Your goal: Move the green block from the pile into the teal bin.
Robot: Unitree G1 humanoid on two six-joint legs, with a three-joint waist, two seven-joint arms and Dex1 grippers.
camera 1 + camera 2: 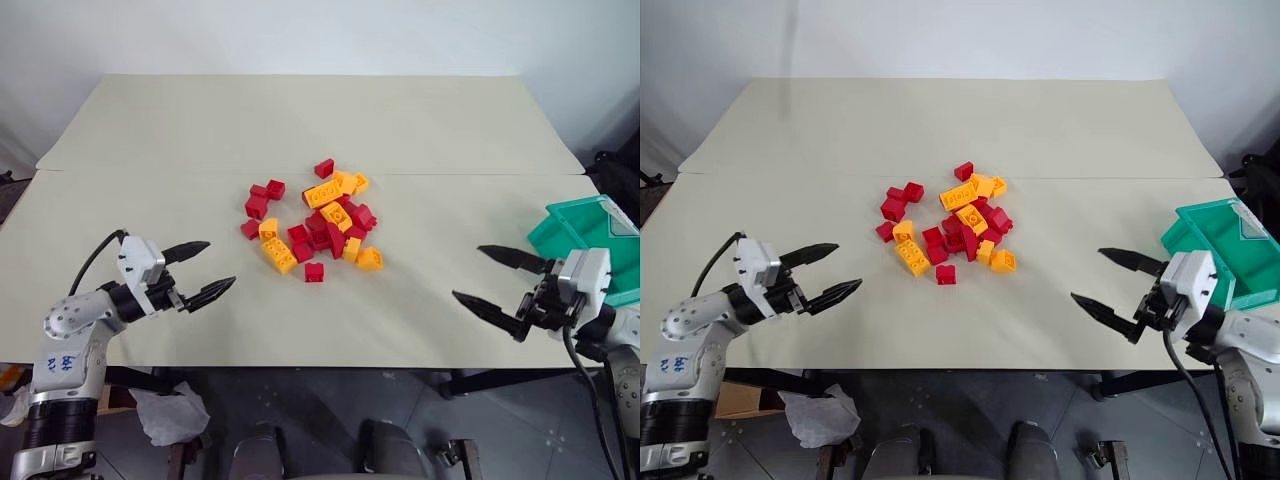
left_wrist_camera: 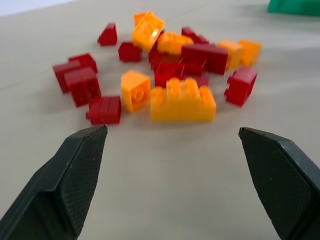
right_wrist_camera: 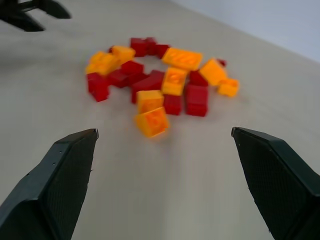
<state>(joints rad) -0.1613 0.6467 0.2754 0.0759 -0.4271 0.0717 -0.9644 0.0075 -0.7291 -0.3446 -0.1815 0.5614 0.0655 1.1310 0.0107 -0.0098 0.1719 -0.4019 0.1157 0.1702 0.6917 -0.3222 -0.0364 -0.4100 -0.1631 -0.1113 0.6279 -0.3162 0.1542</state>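
No dark-green plastic brick is visible in the loose pile of red and orange-yellow studded bricks (image 1: pixel 312 226) or the teal plastic bin (image 1: pixel 1225 248) to its right, so both left gripper (image 1: pixel 197 270) and right gripper (image 1: pixel 1114 284), fingers spread wide and empty, should probably hold back either side.

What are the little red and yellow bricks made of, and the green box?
The pile of bricks looks like hard, smooth plastic: bright solid colours, moulded studs on top. The teal bin also looks plastic, slightly see-through at its walls, with a thick moulded rim.
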